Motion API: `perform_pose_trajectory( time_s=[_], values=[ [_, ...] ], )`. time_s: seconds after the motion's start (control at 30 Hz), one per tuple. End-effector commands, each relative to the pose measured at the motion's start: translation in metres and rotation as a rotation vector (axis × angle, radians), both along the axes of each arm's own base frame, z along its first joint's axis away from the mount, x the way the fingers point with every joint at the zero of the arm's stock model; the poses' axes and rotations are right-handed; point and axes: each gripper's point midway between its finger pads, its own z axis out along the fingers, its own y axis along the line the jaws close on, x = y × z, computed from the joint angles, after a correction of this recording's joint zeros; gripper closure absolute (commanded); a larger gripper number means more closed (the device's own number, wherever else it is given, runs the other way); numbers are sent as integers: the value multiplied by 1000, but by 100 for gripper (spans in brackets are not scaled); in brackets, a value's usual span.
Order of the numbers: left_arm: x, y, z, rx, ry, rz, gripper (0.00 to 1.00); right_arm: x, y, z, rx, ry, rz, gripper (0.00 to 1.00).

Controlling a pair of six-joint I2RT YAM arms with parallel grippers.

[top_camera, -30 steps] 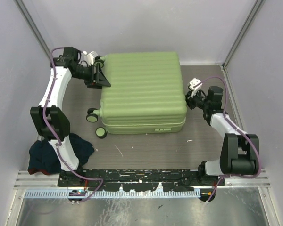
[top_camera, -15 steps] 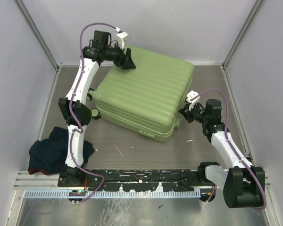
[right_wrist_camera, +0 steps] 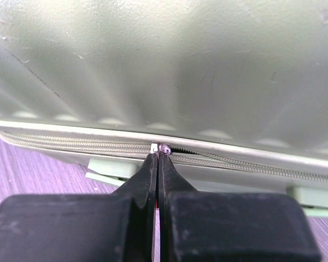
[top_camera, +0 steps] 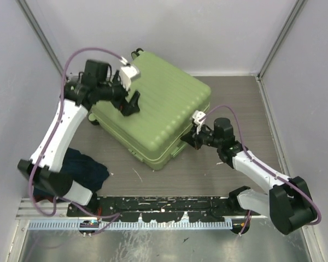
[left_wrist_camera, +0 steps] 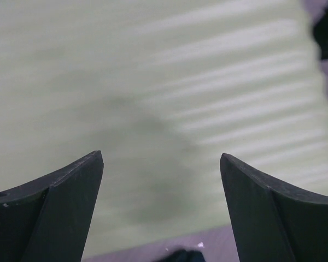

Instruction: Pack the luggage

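Luggage [top_camera: 164,117] has swung further clockwise in the top view since a second ago and now lies diagonal on the surface [top_camera: 235,98]. It sits left of centre, closed, ribbed shell up. Left gripper [top_camera: 132,106] has moved from the far corner to the shell's upper-left part, and right gripper [top_camera: 187,140] has followed the near-right edge leftward.

Far left: dark blue cloth [top_camera: 82,166] bunched on the surface beside the left arm's base, apart from the luggage. Left gripper hangs over the green shell [left_wrist_camera: 153,65]. Its fingers [left_wrist_camera: 71,185] are spread wide with nothing between them; can't tell if the tips touch the shell. One black wheel [top_camera: 137,53] shows at the luggage's far corner.

Right side: right gripper [right_wrist_camera: 158,155] is at the luggage's side seam, fingers pressed together. The tips meet the zipper slider [right_wrist_camera: 163,147] on the zipper [right_wrist_camera: 71,144], just under the shell's lip [right_wrist_camera: 180,54]. Can't tell if a pull tab is pinched. Zipper teeth run closed to the left of the slider. Right arm reaches in low from the near-right corner.
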Motion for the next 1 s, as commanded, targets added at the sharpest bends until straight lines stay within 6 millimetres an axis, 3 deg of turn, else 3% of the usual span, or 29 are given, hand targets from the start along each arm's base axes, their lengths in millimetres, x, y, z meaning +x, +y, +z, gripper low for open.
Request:
perform_pose_trajectory(
  time_s=[0.0,0.17,0.37,0.53,0.6,0.97],
  values=[
    [-50,-16,-10,81,-85,-78,12,3,41,43,125,-93,69,99],
    [-80,-41,-25,174,-198,-170,12,1,63,46,129,-132,73,99],
    [-82,-59,-49,298,-341,-210,11,16,60,36,106,-125,-27,99],
    [-76,-52,-66,404,-364,-185,10,22,51,35,85,-143,-83,99],
    [-75,-44,-72,448,-365,-185,11,23,46,36,74,-154,-96,99],
    [-103,-16,-100,498,-297,-248,21,57,-22,30,-16,-166,-182,99]
  ],
)
